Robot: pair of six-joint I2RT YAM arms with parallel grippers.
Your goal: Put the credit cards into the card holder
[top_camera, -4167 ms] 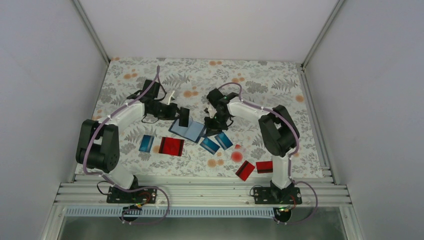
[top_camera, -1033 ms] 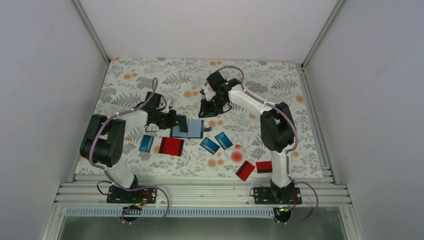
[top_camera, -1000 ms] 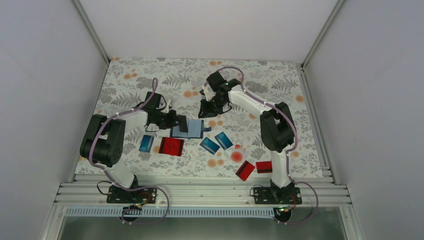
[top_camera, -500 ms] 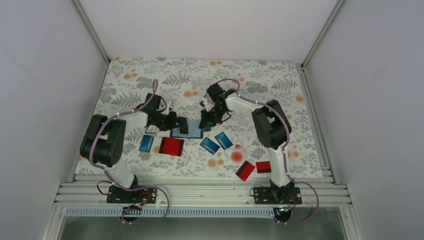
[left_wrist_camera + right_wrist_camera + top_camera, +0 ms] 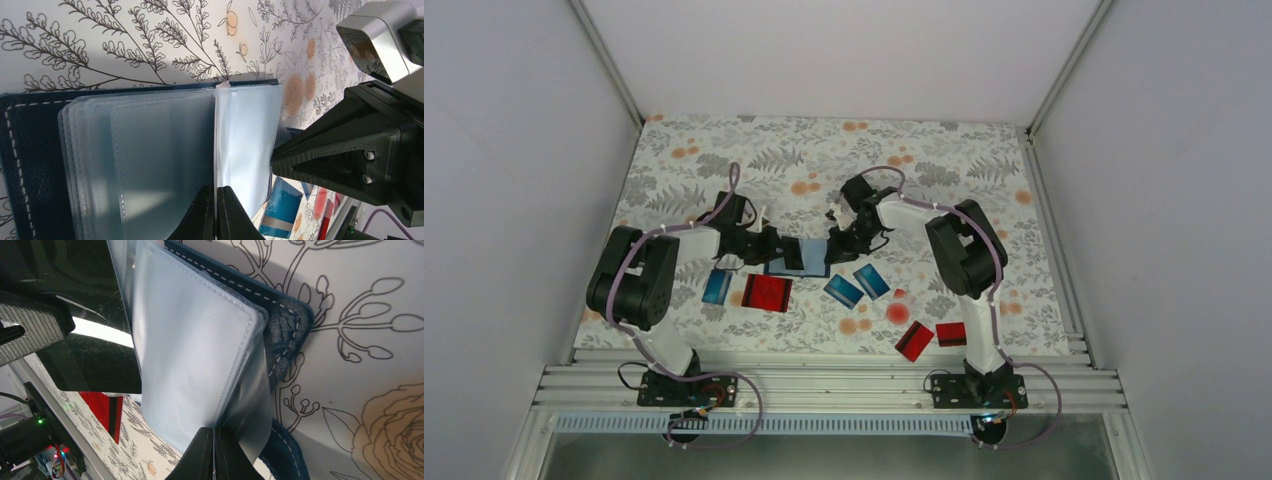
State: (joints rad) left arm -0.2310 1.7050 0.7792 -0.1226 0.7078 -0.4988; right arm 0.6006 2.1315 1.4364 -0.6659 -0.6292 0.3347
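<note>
Noting holder (image 5: pixel 809 258) open flat on counter (image 5: pixel 944 170), long axis left-right; we see left jaws clenched on a black card and right jaws on a clear sleeve (image 5: pixel 245 140).

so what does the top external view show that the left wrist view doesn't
Only the top external view: the whole left arm and right arm, and the full spread of loose cards, including a red card, a blue card and the clear piece with a red dot. Only the left wrist view: the clear sleeves fanned open, white stitching, and the left fingers pinched on the black card, seen edge-on. Both: the open card holder on the floral table, with the right fingers at its edge.
</note>
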